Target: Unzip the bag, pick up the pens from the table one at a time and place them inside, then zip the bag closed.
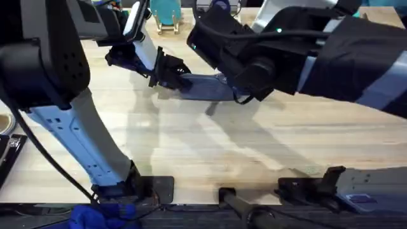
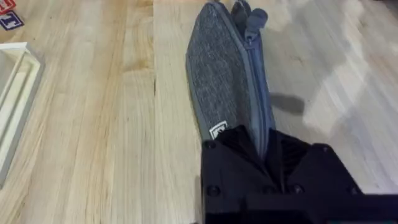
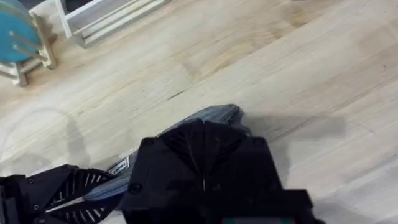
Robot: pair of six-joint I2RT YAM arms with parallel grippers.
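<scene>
The left gripper (image 2: 264, 155) is clamped on one end of the bag (image 2: 227, 74), its black fingers (image 2: 233, 158) pressed against the fabric on either side of the zipper seam, so the pouch runs straight away from it above the table (image 2: 93, 124). From above, that gripper (image 1: 166, 70) sits at the left end of the blue-grey bag (image 1: 203, 86), which is held up off the light planks toward the far side of the table (image 1: 210, 146). The right gripper (image 3: 199, 149) is up above the opposite end of the pouch, its fingers drawn together over the bag (image 3: 214, 115), not pinching the zipper pull. In the right wrist view the left gripper (image 3: 68, 193) shows at the pouch's other end. The zipper looks closed along the length that shows.
</scene>
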